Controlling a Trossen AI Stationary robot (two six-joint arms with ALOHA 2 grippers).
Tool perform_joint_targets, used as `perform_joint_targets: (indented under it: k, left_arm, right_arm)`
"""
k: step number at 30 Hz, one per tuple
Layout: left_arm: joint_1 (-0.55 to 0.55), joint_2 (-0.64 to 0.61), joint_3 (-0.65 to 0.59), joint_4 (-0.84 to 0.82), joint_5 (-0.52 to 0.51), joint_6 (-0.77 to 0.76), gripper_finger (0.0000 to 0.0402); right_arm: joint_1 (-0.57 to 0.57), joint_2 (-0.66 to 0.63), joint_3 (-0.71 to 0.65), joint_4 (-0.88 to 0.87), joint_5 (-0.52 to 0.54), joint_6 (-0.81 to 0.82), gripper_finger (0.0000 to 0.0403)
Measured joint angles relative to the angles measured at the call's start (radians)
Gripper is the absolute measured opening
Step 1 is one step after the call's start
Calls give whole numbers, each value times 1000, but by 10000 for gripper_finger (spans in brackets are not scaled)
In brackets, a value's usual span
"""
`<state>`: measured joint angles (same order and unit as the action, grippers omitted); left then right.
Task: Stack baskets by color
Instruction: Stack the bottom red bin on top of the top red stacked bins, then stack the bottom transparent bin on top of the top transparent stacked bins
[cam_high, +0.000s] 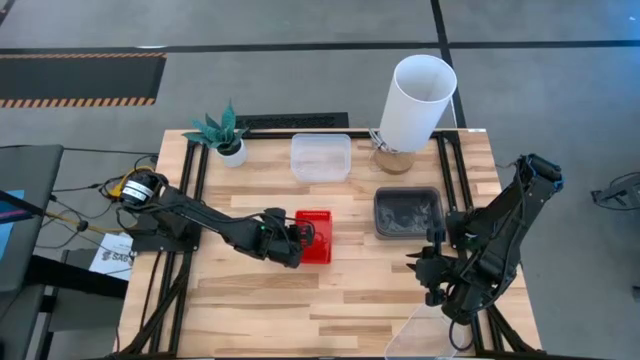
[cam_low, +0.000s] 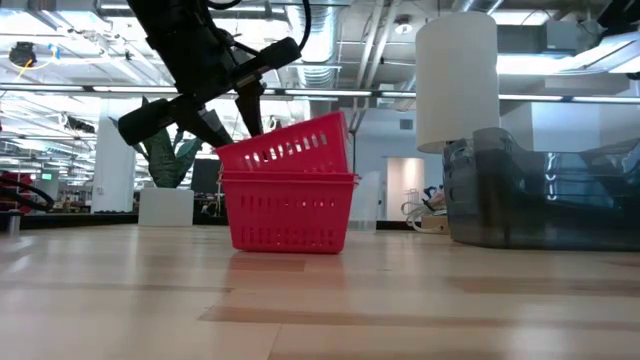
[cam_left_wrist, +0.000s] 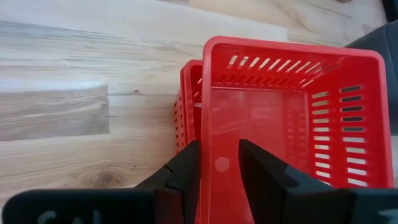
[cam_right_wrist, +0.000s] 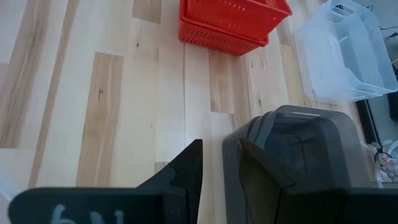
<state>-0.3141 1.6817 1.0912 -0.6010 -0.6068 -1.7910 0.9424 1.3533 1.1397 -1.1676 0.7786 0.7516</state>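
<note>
From above, the red baskets (cam_high: 315, 236) read as one red block at the table's (cam_high: 330, 300) middle, with the left gripper (cam_high: 297, 240) at their left edge. The low view shows that the top red basket (cam_low: 288, 146) sits tilted in the one below (cam_low: 290, 212), its right end raised. The left wrist view shows why: the fingers (cam_left_wrist: 183, 174) straddle the top basket's near wall, one inside and one outside. Whether they pinch it or stand slightly off it I cannot tell. The clear baskets (cam_high: 321, 157) sit near the table's far edge, between a plant (cam_high: 222, 132) and a white cylinder (cam_high: 416, 104); the grey baskets (cam_high: 408, 212) lie right of the red ones. The right gripper (cam_high: 432, 272) is near the grey baskets' front right corner. Its fingers (cam_right_wrist: 186, 168) are parted on empty air, clear of the grey wall (cam_right_wrist: 231, 168).
</note>
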Motion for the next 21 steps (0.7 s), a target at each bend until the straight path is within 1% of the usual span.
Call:
perform_joint_targets:
  k: [6,12,16,18,21]
  left_arm:
    - [0,0,0,6,19,1,96]
    - [0,0,23,13,27,56,96]
    - [0,0,69,-4,18,148,96]
    - [0,0,106,-37,13,215,96]
    - [-6,0,168,-107,-21,336,96]
  right_arm:
    - [0,0,0,-4,-2,0,120]
    - [0,0,0,-7,-2,-1,120]
    - [0,0,0,-6,-6,0,120]
    - [0,0,0,-5,-32,0,120]
    - [0,0,0,17,-96,0,120]
